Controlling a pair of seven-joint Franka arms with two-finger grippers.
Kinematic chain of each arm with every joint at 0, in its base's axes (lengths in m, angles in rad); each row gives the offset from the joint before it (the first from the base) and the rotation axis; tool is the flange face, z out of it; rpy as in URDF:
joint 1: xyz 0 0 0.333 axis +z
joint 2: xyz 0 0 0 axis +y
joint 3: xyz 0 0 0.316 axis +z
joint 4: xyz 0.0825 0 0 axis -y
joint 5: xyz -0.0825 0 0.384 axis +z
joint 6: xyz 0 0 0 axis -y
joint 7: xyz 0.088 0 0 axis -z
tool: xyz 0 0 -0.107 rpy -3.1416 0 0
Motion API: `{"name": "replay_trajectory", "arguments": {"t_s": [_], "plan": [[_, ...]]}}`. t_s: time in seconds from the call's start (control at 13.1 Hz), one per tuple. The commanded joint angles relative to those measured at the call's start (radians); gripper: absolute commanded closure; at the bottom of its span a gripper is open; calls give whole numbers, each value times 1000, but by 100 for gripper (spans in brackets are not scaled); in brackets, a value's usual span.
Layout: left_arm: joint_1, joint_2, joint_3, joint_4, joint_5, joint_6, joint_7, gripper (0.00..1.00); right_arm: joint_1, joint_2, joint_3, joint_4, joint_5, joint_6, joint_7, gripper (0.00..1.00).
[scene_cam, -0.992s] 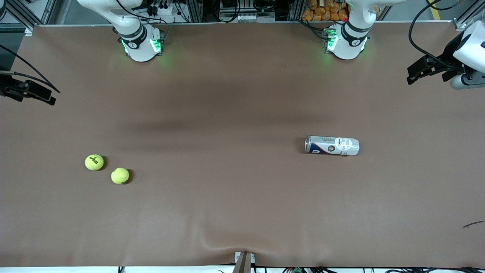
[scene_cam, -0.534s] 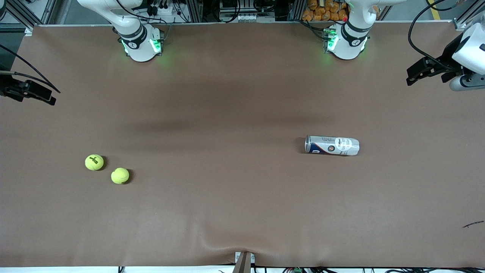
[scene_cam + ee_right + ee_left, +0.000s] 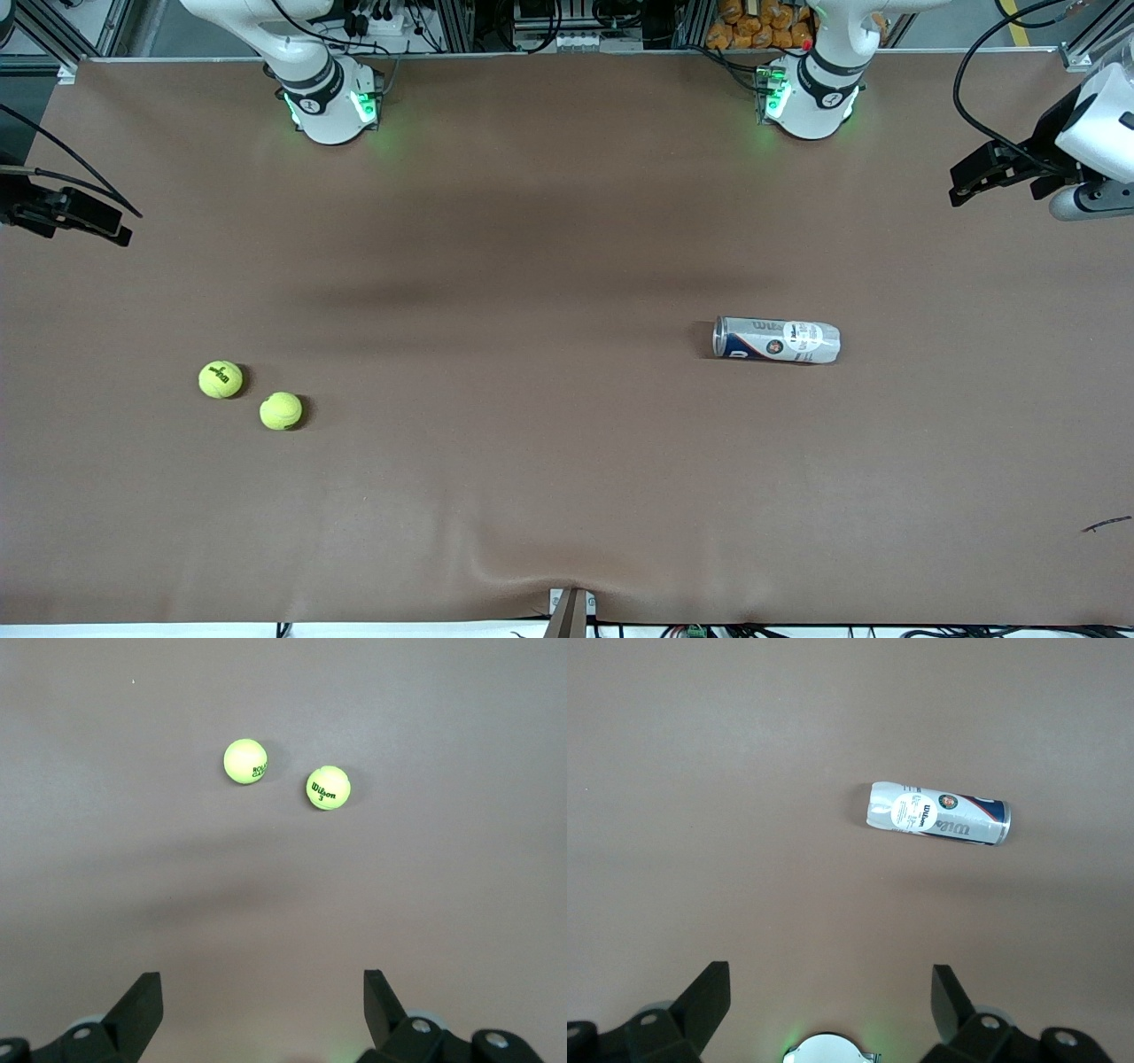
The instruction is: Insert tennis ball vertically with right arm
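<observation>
Two fuzzy yellow-green tennis balls lie on the brown table (image 3: pixel 567 496) toward the right arm's end. The tennis ball printed "Wilson 3" (image 3: pixel 221 379) (image 3: pixel 328 788) in black sits slightly farther from the front camera. The second tennis ball (image 3: pixel 281 411) (image 3: pixel 245 761), which carries dark lettering that begins "ROLL", lies just beside it and nearer the front camera; the two do not touch.

One silver cylindrical tennis ball can (image 3: pixel 777 340) (image 3: pixel 939 813) lies on its side toward the left arm's end of the table, well apart from the balls. Its label shows "Wilson" in black on a white round patch, a small round emblem, large grey letters and a dark blue band near one end.

The right gripper (image 3: pixel 263 1010) hangs high over the table above the two balls, its black fingers (image 3: pixel 142 1005) spread wide and holding nothing. The left gripper (image 3: pixel 830 1005) hangs high above the can, its fingers (image 3: pixel 952 997) likewise wide apart and empty.
</observation>
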State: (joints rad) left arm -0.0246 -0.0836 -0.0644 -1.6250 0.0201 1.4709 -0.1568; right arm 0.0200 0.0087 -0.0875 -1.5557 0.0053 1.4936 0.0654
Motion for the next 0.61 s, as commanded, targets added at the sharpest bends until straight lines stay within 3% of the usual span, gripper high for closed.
{"name": "replay_trajectory", "arguments": {"t_s": [0.0, 0.23, 0.38, 0.53], "plan": [[6, 12, -5, 22, 18, 0, 13, 0, -5, 17, 0, 20, 16, -3, 2, 0], [-5, 27, -6, 22, 21, 8, 13, 0, 5, 37, 2, 20, 18, 19, -6, 0], [-6, 54, -27, 22, 24, 23, 26, 0, -18, 53, -1, 20, 108, 43, -12, 0], [-8, 91, -58, 21, 26, 43, 55, 0, -5, 88, 0, 22, 128, 45, -12, 0]]}}
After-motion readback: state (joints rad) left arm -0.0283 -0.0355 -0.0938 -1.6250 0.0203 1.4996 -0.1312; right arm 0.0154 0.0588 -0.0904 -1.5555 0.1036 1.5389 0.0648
